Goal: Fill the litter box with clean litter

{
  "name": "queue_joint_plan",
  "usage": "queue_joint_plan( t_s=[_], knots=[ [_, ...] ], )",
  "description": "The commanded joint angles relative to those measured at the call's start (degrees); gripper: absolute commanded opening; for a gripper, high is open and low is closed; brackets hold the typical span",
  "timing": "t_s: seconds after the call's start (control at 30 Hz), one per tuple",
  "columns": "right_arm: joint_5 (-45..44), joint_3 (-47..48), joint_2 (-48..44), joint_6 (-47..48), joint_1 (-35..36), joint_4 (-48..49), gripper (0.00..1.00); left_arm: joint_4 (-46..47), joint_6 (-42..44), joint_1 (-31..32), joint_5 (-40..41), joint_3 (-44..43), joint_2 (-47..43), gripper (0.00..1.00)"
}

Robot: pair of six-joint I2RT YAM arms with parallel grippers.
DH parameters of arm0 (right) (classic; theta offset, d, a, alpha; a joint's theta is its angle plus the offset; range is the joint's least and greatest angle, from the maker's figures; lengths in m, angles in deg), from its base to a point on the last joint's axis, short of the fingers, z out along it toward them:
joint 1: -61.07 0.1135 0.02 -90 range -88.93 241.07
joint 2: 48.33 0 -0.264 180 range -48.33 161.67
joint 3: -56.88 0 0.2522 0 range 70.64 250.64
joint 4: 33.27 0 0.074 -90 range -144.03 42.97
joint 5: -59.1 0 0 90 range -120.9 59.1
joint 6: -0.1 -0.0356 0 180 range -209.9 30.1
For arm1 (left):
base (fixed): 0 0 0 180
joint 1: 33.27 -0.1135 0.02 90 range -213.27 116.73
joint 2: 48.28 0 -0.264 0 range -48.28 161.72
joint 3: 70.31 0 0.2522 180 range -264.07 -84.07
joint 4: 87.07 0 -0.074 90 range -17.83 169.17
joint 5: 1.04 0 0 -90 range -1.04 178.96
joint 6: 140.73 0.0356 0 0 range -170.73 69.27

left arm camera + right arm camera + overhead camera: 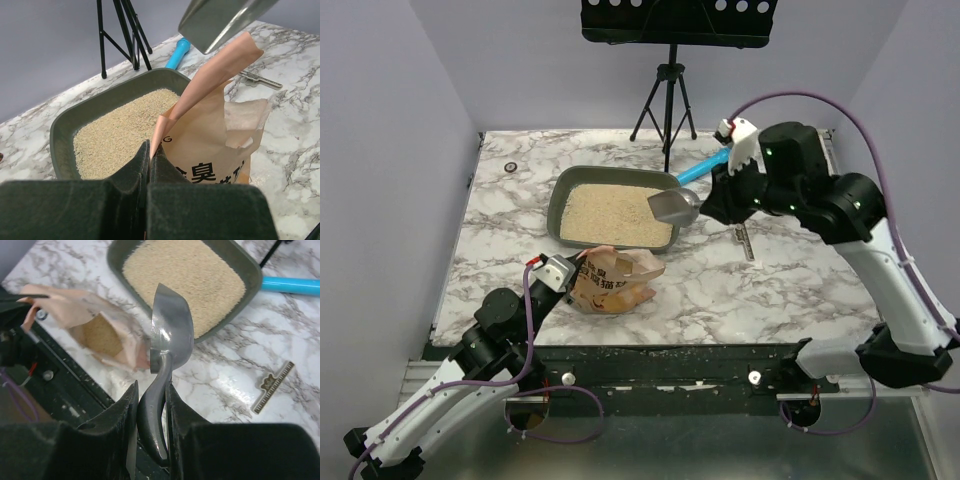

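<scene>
The dark grey-green litter box (561,190) sits mid-table with pale beige clean litter (614,214) covering its floor; both show in the left wrist view (95,109) (120,132) and the right wrist view (250,271) (187,275). My left gripper (572,276) (149,152) is shut on the edge of the orange-pink printed bag (612,280) (210,145), holding it open; litter shows inside it (102,335). My right gripper (713,203) (151,390) is shut on the handle of the silver scoop (675,207) (170,330), held over the box's near right corner.
A blue tube (702,167) lies behind the box's right corner. A small metal strip (746,243) lies on the marble to the right. A black tripod stand (665,95) stands at the back. A small dark ring (510,167) lies at the far left.
</scene>
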Motion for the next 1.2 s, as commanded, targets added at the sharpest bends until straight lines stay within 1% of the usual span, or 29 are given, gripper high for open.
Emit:
queue_joint_plan(
  t_s=[0.0, 0.13, 0.5, 0.73, 0.77, 0.97, 1.07, 1.17],
  knots=[
    [10.67, -6.32, -4.26, 1.81, 0.75, 2.49, 0.01, 2.08, -0.7, -0.4, 0.51, -2.43, -0.58, 0.0],
    [12.0, -8.7, -5.5, 2.43, 1.63, 3.1, 0.0, 2.26, -0.7, -0.4, 0.6, -2.51, -0.58, 0.0],
    [14.73, -11.07, -2.16, 3.48, 4.62, 5.12, 0.01, 2.34, -0.78, -0.31, 0.34, -2.25, -0.05, 0.0],
    [16.57, -14.5, -3.21, 3.75, 6.73, 5.92, 0.01, 2.26, -0.7, -0.31, 0.34, -2.25, -0.05, 0.0],
    [17.01, -14.68, -3.13, 5.66, 7.08, 5.65, 0.01, 2.34, -0.78, -0.4, 0.34, -2.25, 0.13, 0.0],
    [18.59, -15.39, -0.49, 7.79, 8.84, 5.12, 0.01, 2.34, -0.78, -0.31, -0.19, -2.25, 0.3, 0.0],
    [19.38, -15.47, 1.7, 7.26, 9.28, 6.52, 0.01, 2.26, -0.78, -0.31, -0.28, -2.34, 0.22, 0.0],
    [17.72, -14.95, 4.16, 4.72, 9.54, 8.28, 0.01, 2.26, -0.7, -0.4, -0.28, -2.34, 0.13, 0.0]
  ],
)
